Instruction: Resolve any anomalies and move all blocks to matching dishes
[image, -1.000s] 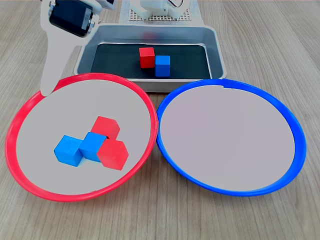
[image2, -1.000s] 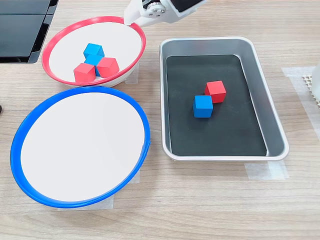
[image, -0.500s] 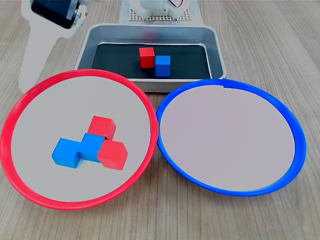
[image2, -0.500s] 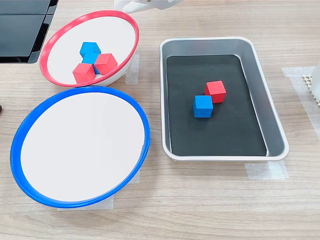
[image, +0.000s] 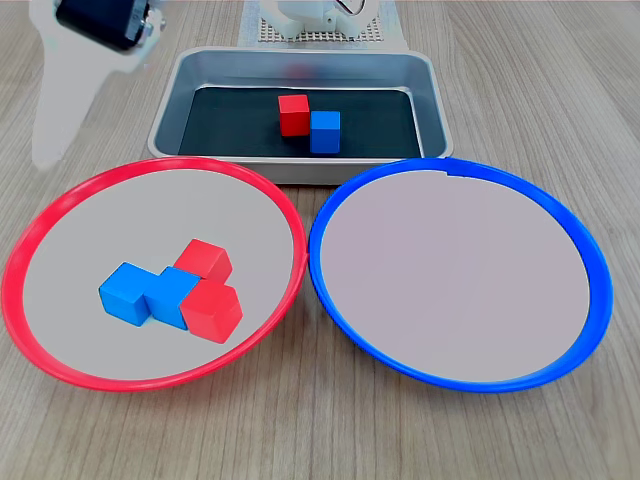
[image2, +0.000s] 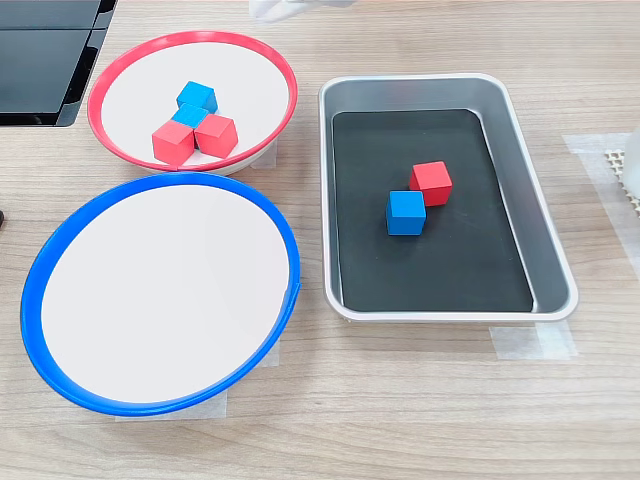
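The red-rimmed dish (image: 90, 215) (image2: 250, 90) lies flat and holds a cluster of two blue blocks (image: 127, 293) (image: 170, 297) and two red blocks (image: 203, 260) (image: 212, 312). In the second exterior view the same cluster shows as blue (image2: 198, 97) and red (image2: 215, 133). The blue-rimmed dish (image: 450, 270) (image2: 160, 290) holds nothing. One red block (image: 294, 113) (image2: 431, 182) and one blue block (image: 325, 131) (image2: 406, 212) touch in the metal tray (image: 300, 65) (image2: 520, 180). My gripper (image: 50, 150) (image2: 285, 7) hangs above the table beyond the red dish's far rim, apart from it. Its jaw gap is not visible.
The arm's white base on a mesh pad (image: 320, 30) stands behind the tray. A black flat object (image2: 45, 55) lies at the second exterior view's top left, next to the red dish. Tape strips hold the tray and dishes to the wooden table.
My gripper has lifted off the red dish's far rim and drawn away. The dish, tilted before, has settled flat, and its four blocks slid slightly.
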